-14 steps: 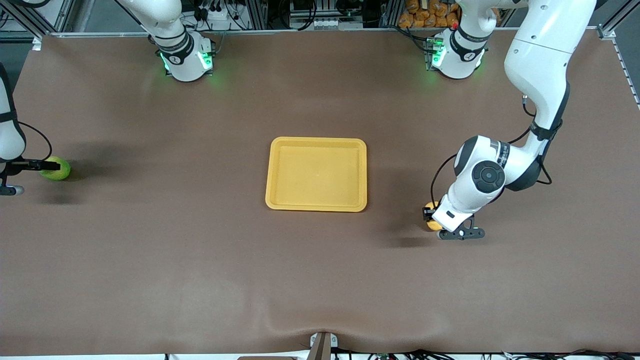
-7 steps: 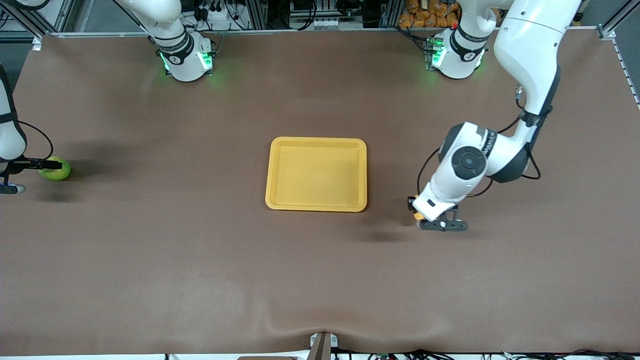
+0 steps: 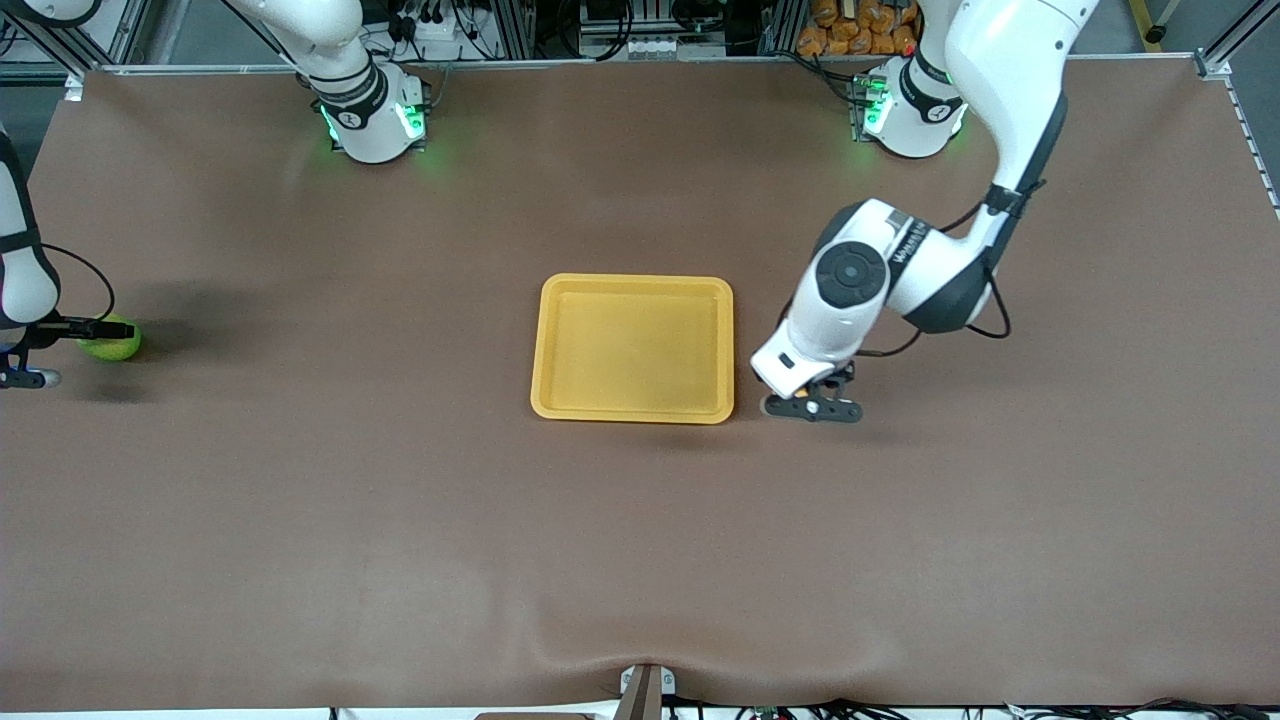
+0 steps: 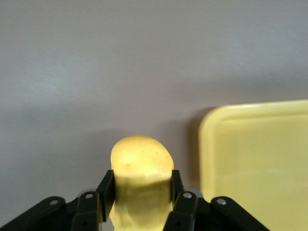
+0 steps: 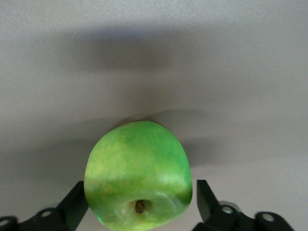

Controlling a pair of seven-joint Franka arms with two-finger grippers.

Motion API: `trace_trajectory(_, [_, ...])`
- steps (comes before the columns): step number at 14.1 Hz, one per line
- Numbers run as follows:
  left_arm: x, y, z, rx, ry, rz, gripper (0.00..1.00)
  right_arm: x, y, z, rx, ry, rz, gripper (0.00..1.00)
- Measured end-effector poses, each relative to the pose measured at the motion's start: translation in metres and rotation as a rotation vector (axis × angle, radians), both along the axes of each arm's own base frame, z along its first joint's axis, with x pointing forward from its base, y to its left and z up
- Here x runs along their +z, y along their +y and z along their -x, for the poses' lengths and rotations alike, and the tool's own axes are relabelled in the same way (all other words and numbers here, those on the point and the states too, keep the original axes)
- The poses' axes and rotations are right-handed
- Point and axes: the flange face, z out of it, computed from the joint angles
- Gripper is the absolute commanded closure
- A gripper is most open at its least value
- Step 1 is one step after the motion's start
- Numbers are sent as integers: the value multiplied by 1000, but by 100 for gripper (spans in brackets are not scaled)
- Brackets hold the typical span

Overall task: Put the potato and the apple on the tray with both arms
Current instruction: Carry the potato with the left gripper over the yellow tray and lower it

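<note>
The left gripper's (image 4: pixel 139 192) fingers (image 4: pixel 107 188) clamp the potato (image 4: pixel 139 180) in the air, just off the tray's (image 3: pixel 633 348) four-o'clock corner. The right gripper's (image 5: pixel 139 204) fingers (image 5: pixel 206 196) flank the apple (image 5: pixel 139 175) on the table (image 3: pixel 640 550), gaps showing, toward the right arm's end. If they close off-centre, the round apple could squirt loose and roll off.

In the front view the potato (image 3: pixel 800 397) was almost wholly hidden under the left gripper (image 3: pixel 812 405). The right arm (image 3: pixel 20 270) was cut off at the picture's edge. The apple (image 5: pixel 138 175) hid its own contact with the desk (image 5: pixel 231 72).
</note>
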Motion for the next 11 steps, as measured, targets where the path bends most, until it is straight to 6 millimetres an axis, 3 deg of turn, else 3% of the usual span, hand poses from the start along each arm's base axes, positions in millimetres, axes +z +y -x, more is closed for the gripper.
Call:
trace_trajectory(1, [1,-12,7,-6,0,5,85,1,0,-1,0,-1,0,97])
trace_trajectory(2, [2,-23,13,-9,-2,8,85,2,0,-1,0,-2,0,100])
trace_trajectory(8, [-1,-81,41,24,-5,28,84,2,7,-3,4,30,-24,100])
trace_trajectory(11, [-18,-92,46,35,16,22,82,22,17,-15,8,102,-57,100])
